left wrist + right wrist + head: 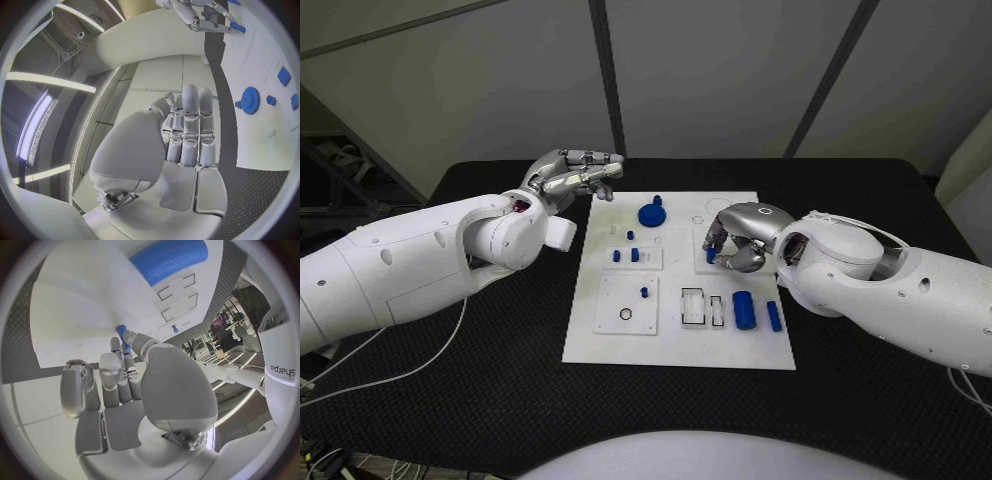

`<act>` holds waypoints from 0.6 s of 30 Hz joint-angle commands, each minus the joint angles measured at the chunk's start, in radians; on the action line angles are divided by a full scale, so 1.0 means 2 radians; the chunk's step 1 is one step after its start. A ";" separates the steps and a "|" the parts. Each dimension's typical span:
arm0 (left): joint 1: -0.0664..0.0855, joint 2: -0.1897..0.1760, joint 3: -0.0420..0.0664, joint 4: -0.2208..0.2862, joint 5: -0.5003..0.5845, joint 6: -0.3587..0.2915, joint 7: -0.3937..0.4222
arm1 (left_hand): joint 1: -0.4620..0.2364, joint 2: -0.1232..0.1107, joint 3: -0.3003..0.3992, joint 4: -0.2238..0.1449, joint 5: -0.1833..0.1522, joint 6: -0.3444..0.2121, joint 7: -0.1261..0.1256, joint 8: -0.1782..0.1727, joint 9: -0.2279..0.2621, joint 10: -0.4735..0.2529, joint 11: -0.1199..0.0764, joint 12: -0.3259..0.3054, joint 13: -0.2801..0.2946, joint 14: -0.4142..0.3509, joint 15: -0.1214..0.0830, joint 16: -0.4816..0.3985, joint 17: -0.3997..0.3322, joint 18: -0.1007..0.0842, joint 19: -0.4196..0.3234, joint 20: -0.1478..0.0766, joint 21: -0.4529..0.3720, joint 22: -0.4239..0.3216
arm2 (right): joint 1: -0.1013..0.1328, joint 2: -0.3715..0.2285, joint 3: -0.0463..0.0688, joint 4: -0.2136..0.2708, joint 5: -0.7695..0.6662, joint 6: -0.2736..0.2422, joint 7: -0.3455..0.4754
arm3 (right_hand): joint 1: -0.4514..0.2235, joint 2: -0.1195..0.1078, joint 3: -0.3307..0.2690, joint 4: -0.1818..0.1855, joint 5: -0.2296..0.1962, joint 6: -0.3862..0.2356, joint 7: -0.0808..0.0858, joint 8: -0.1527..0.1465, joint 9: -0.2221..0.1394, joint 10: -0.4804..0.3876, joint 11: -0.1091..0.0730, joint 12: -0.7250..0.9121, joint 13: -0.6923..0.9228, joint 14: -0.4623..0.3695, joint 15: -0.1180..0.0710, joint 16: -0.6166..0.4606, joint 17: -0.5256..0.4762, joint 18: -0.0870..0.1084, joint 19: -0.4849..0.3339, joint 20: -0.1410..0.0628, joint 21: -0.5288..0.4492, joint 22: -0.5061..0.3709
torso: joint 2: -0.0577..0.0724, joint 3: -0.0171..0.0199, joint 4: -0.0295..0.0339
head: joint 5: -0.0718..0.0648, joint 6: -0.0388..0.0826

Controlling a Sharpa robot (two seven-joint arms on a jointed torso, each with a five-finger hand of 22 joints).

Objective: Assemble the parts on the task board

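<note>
right hand (737,238): over the task board (678,345) middle near its right edge, fingertips pinching a small blue peg (121,331).
left hand (568,178): off the board's far-left corner, fingers straight and together, holding nothing.
blue gear (652,213): near the board's far edge.
blue cylinder (744,310): by the right edge, beside rectangular slots (692,307).
risk: shallow pinch, so the peg may tilt or slip at insertion; palm hides the hole.

We are looking at a black table (473,400) that is carrying the white board (678,345) flat at its middle. A thin white cable (423,362) is trailing across the table's left side, well apart from the board.
</note>
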 commanded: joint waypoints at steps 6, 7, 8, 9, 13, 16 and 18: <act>0.001 0.000 0.000 0.000 0.001 0.005 0.000 | -0.006 0.000 0.003 -0.002 -0.003 -0.002 0.002 -0.002 -0.001 -0.001 0.002 -0.002 0.001 0.000 0.002 -0.002 -0.001 -0.006 0.003 0.002 -0.003 -0.001 | 0.001 0.001 0.000 -0.001 0.001 0.002 0.003 | -0.006 -0.005 0.005 0.001 -0.005 0.001 0.000 -0.004 -0.002 0.005 0.000 -0.004 -0.002 0.004 -0.003 0.003 0.001 -0.005 0.021 -0.003 0.002 0.078 | 0.000 -0.0002 0.0000 | 0.000 -0.001; 0.001 0.000 0.000 0.000 0.001 0.005 0.000 | -0.006 0.000 0.003 -0.002 -0.003 -0.002 0.002 -0.002 -0.001 -0.001 0.002 -0.002 0.001 0.000 0.002 -0.002 -0.001 -0.006 0.003 0.002 -0.003 -0.001 | 0.001 0.001 0.000 -0.001 0.001 0.002 0.002 | -0.006 -0.005 0.005 0.001 -0.005 0.001 0.000 -0.004 -0.002 0.005 0.000 -0.004 -0.002 0.004 -0.003 0.003 0.001 -0.005 0.021 -0.003 0.002 0.078 | 0.000 -0.0002 0.0000 | 0.000 -0.001; 0.001 0.000 0.000 0.000 0.001 0.004 0.000 | -0.006 0.000 0.003 -0.002 -0.003 -0.002 0.002 -0.002 -0.001 -0.001 0.002 -0.002 0.001 0.000 0.002 -0.002 -0.001 -0.006 0.003 0.002 -0.003 -0.001 | 0.001 0.001 0.000 -0.001 0.001 0.002 0.002 | -0.006 -0.006 0.005 0.001 -0.005 0.001 0.000 -0.004 -0.002 0.006 0.000 -0.005 -0.002 0.004 -0.003 0.004 0.001 -0.005 0.021 -0.003 0.002 0.078 | 0.000 -0.0002 -0.0001 | 0.000 -0.001; 0.001 0.000 0.000 -0.001 0.001 0.004 0.000 | -0.006 0.000 0.003 -0.002 -0.003 -0.002 0.002 -0.002 -0.001 -0.001 0.002 -0.002 0.001 0.000 0.002 -0.002 -0.001 -0.006 0.003 0.002 -0.003 -0.001 | 0.001 0.001 0.000 -0.001 0.001 0.003 0.002 | -0.006 -0.006 0.005 0.001 -0.006 0.000 0.000 -0.004 -0.002 0.006 0.000 -0.005 -0.002 0.004 -0.003 0.004 0.001 -0.005 0.021 -0.003 0.002 0.078 | 0.000 -0.0001 -0.0002 | 0.000 -0.002; 0.001 0.000 0.000 -0.001 0.001 0.004 0.000 | -0.006 0.000 0.003 -0.002 -0.003 -0.002 0.002 -0.002 -0.001 -0.001 0.002 -0.002 0.001 0.000 0.002 -0.002 -0.001 -0.006 0.003 0.002 -0.003 -0.001 | 0.001 0.001 0.000 -0.001 0.001 0.004 0.002 | -0.007 -0.008 0.006 0.002 -0.006 -0.002 0.000 -0.005 -0.002 0.006 0.000 -0.007 -0.003 0.004 -0.003 0.004 0.001 -0.005 0.021 -0.003 0.002 0.078 | 0.000 -0.0001 0.0001 | 0.000 -0.002; 0.001 0.000 0.000 -0.001 0.001 0.004 0.000 | -0.006 0.000 0.004 -0.002 -0.003 -0.002 0.002 -0.003 -0.001 -0.001 0.002 -0.002 0.001 0.001 0.002 -0.002 -0.001 -0.006 0.003 0.002 -0.003 -0.001 | 0.001 0.001 0.000 0.000 0.001 0.004 0.002 | -0.008 -0.010 0.006 0.003 -0.007 -0.004 0.000 -0.005 -0.003 0.007 0.001 -0.008 -0.003 0.003 -0.003 0.005 0.001 -0.005 0.021 -0.003 0.001 0.078 | 0.000 -0.0002 0.0003 | 0.000 -0.002; 0.001 0.000 0.000 -0.001 0.001 0.004 0.000 | -0.006 0.000 0.004 -0.002 -0.003 -0.002 0.002 -0.003 -0.001 -0.001 0.002 -0.002 0.001 0.001 0.002 -0.002 -0.001 -0.006 0.003 0.002 -0.003 -0.001 | 0.001 0.000 0.000 0.000 0.001 0.004 0.002 | -0.009 -0.010 0.007 0.003 -0.007 -0.004 0.000 -0.005 -0.003 0.007 0.001 -0.008 -0.003 0.003 -0.003 0.005 0.001 -0.005 0.021 -0.003 0.002 0.078 | 0.000 -0.0001 0.0003 | 0.000 -0.002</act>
